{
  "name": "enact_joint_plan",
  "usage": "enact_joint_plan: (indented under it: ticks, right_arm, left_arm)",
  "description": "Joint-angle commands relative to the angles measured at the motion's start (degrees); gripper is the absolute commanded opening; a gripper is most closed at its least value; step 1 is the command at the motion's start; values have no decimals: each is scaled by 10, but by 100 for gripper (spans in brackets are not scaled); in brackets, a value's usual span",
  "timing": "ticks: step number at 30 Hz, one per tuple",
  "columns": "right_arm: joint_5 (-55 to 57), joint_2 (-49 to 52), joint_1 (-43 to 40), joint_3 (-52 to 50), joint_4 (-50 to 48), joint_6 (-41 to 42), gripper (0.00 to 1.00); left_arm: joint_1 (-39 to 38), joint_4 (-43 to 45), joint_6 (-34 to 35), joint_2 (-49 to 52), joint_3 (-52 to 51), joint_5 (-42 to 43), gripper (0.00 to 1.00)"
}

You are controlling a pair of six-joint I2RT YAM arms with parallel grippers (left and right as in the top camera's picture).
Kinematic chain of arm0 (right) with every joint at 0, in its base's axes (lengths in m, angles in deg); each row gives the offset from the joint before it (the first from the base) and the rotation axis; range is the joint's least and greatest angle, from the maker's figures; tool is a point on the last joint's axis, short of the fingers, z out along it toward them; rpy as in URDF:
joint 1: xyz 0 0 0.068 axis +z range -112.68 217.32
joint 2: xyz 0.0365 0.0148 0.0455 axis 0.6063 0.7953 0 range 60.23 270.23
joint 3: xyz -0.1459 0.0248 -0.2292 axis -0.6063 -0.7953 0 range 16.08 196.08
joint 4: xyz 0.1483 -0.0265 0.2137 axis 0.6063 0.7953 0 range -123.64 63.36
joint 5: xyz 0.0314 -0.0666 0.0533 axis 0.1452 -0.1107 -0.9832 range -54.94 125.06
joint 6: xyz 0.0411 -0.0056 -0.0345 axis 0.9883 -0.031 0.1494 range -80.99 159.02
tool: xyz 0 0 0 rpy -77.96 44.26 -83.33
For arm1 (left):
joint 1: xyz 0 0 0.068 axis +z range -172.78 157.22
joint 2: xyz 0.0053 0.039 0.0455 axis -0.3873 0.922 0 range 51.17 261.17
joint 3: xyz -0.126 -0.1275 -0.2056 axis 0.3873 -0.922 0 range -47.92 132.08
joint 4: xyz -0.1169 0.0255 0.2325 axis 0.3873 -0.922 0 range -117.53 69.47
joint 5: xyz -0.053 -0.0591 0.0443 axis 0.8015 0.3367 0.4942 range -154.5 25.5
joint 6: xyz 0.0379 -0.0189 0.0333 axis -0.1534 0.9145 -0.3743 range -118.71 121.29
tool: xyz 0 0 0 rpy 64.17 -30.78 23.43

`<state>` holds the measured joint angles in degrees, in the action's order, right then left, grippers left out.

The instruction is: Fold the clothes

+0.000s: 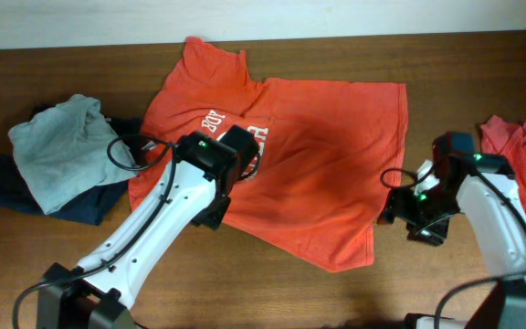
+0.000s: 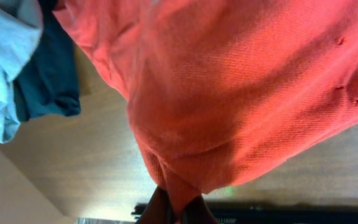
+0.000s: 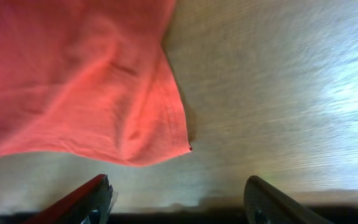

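Orange-red T-shirt (image 1: 318, 155) lay spread across the middle of the bench (image 1: 272, 292), mostly flat with shallow wrinkles. The white lettering (image 1: 210, 121) on it was partly covered by the left arm. We saw its lower-left edge bunched up. In the left wrist view the cloth (image 2: 241, 93) narrowed into a tuck running down into the left gripper (image 2: 178, 210), jaws clamped tight on that fold. From overhead we placed that gripper (image 1: 214, 212) under the wrist, right at the shirt's near edge.

On the other side, the shirt's lower-right corner (image 3: 166, 146) lay flat on the wood (image 3: 278, 93), just ahead of the right gripper (image 3: 179, 208). Its jaws stood wide, one of the fingers (image 3: 86, 199) showing on each side of bare bench. There was nothing between them and no contact with the cloth. Overhead showed the right gripper (image 1: 415, 221) just beside the shirt's right edge.

Left of the shirt, a pale grey-blue garment (image 1: 62, 151) sat crumpled on top of a dark navy garment (image 1: 89, 208). The pile was just beside the shirt, and the two touched. Both also showed in the left wrist view, grey-blue (image 2: 5, 62) over navy (image 2: 51, 81).

A second orange-red garment (image 1: 519, 146) lay at the right end of the bench, partly behind the right arm and well apart from the spread shirt.
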<state>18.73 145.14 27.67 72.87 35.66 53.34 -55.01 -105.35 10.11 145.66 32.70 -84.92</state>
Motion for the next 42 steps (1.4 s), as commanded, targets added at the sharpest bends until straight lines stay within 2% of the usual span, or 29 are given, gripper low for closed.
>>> enact_joint_plan:
  ticks: [1,3,7,9,10,15,16,17,18,21,23,32,35,40,42]
  right_arm:
    - [-50,7,3,-61,-26,-3,73]
    - [-63,7,3,-80,-37,-4,73]
    - [-102,7,19,-143,-82,-3,57]
    - [-116,7,32,-169,-118,1,56]
    - [-125,7,39,-181,-138,6,52]
    - [-124,7,65,-216,-193,47,51]
    - [-123,7,70,-223,-203,56,45]
    - [-121,7,72,-228,-208,62,35]
    - [-118,7,73,-231,-213,64,30]
    - [-89,5,73,-228,-212,63,6]
    - [-60,2,73,-212,-195,63,4]
    - [217,-47,73,42,64,92,4]
    - [260,-47,73,73,96,92,4]
    - [371,-47,71,80,128,146,4]
    - [395,-47,57,81,132,152,4]
  left_arm:
    - [16,10,8,-5,26,-19,1]
    - [23,14,7,-5,28,-19,0]
    - [26,15,7,-5,28,-19,0]
    - [26,16,7,-5,28,-19,1]
    - [26,17,7,-5,28,-19,1]
    - [27,16,7,-5,28,-19,1]
    - [27,16,7,-5,28,-19,1]
    - [27,16,7,-5,28,-19,1]
    - [27,16,7,-5,28,-19,0]
    - [27,16,7,-5,28,-21,0]
    - [27,12,7,-5,28,-29,1]
    - [27,-28,8,-5,28,-54,1]
    - [27,-38,8,-5,28,-53,0]
    - [27,-49,10,-5,28,-53,1]
    - [27,-49,10,-5,28,-49,3]
